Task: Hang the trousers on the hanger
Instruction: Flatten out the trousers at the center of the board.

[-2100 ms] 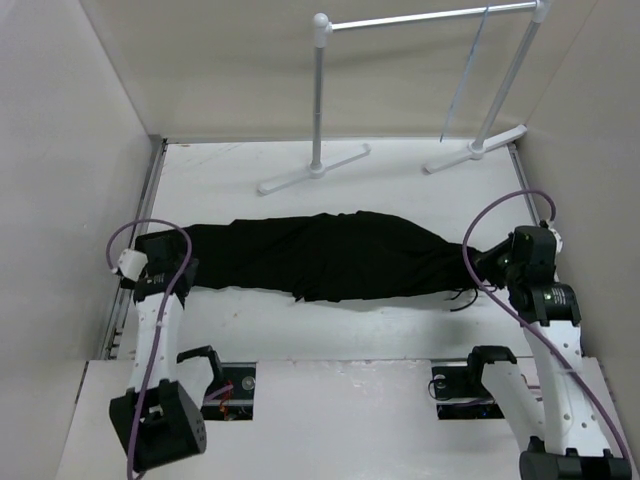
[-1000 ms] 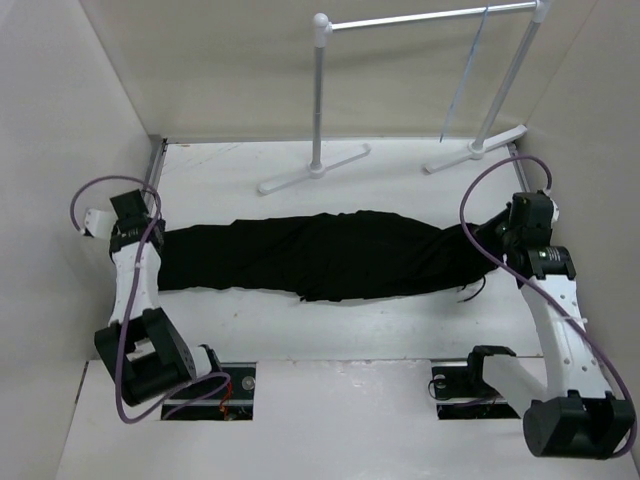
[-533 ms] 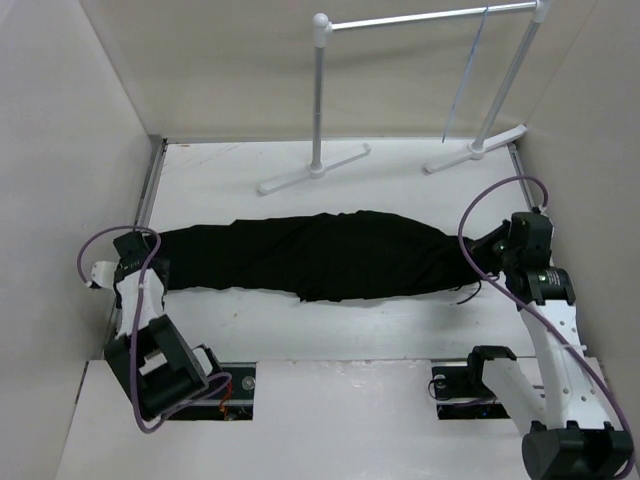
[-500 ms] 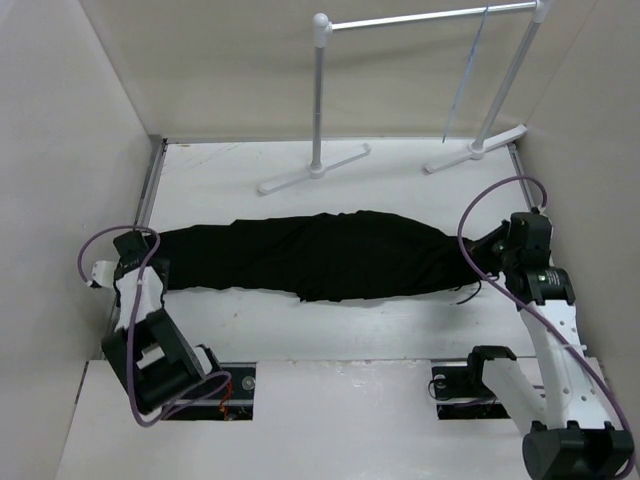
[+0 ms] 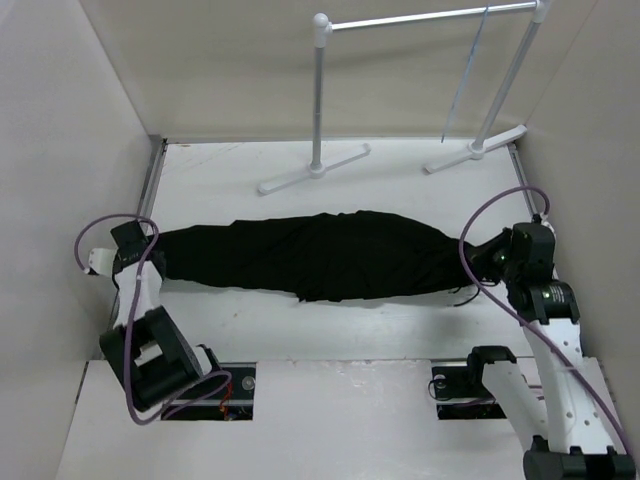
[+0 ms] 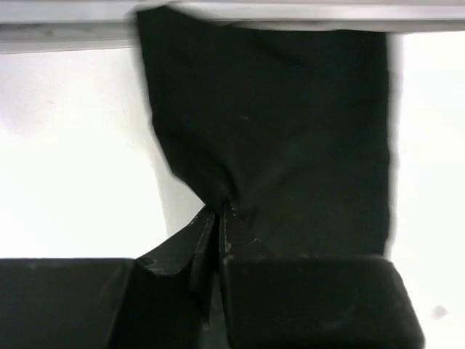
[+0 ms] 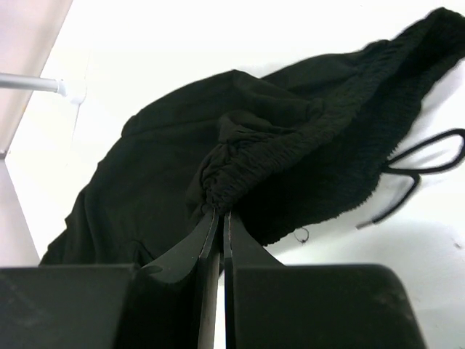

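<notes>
The black trousers (image 5: 320, 255) lie stretched left to right across the white table. My left gripper (image 5: 152, 258) is at their left end, the leg hems. In the left wrist view it (image 6: 220, 211) is shut on a pinched fold of the black cloth (image 6: 290, 131). My right gripper (image 5: 482, 262) is at the right end, and in the right wrist view it (image 7: 220, 212) is shut on the bunched elastic waistband (image 7: 290, 145). The thin drawstring (image 7: 429, 156) trails on the table beside it. The pale-blue hanger (image 5: 465, 75) hangs from the rack's bar at the back right.
The white tube garment rack (image 5: 320, 90) stands at the back on two T-shaped feet (image 5: 313, 170). Beige walls close in the left, right and back. A metal rail (image 6: 65, 33) runs along the table's left edge, just beyond the trouser hems.
My left gripper moved nearer the left wall at the leg hems, then shut on the cloth. My right arm shifted slightly nearer, still gripping the waistband.
</notes>
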